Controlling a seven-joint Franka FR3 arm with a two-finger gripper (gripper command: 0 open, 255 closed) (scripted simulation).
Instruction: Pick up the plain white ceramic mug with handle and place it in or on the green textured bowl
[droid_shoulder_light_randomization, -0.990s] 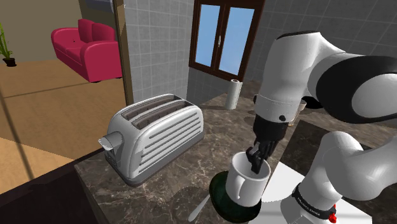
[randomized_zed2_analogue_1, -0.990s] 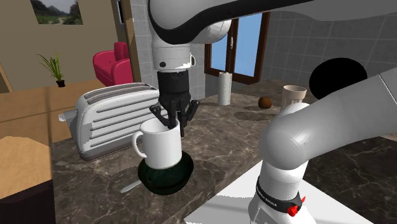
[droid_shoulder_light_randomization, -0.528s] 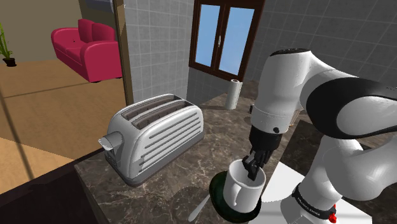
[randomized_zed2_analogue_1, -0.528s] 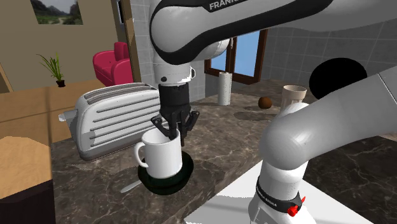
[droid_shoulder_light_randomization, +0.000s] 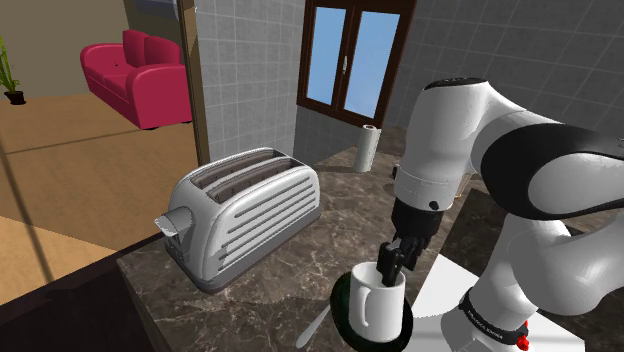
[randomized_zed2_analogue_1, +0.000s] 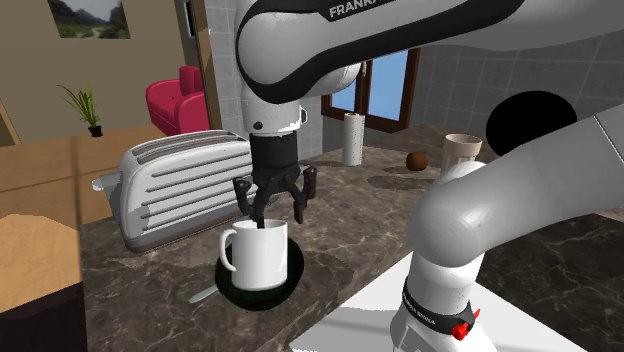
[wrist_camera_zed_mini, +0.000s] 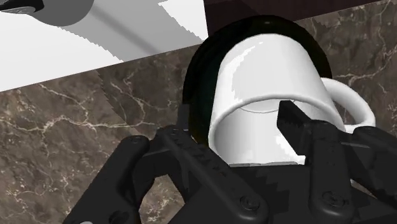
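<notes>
- The end effector (randomized_zed2_analogue_1: 273, 205) is hovering just over the white mug (randomized_zed2_analogue_1: 260, 258), with its two black fingers spread wide apart and gripping nothing.
- In the wrist view, one finger (wrist_camera_zed_mini: 294, 125) is showing in front of the mug's (wrist_camera_zed_mini: 267, 79) rim, while the other is standing off to the side of the mug's wall; whether either is touching the rim I cannot tell.
- The mug (droid_shoulder_light_randomization: 378, 300) is sitting upright inside the dark green bowl (droid_shoulder_light_randomization: 341, 300), which is resting on the dark marbled surface (droid_shoulder_light_randomization: 285, 275) near the robot's white stand.
- In the second exterior view, the mug's handle (randomized_zed2_analogue_1: 226, 250) is pointing to that view's left, toward the silver toaster (randomized_zed2_analogue_1: 170, 185).
- The bowl's dark rim (randomized_zed2_analogue_1: 228, 288) is ringing the base of the mug, and a pale utensil (randomized_zed2_analogue_1: 205, 293) is lying just beside it.
- A paper towel roll (droid_shoulder_light_randomization: 368, 148) is standing well behind, below the window (droid_shoulder_light_randomization: 350, 55).
</notes>
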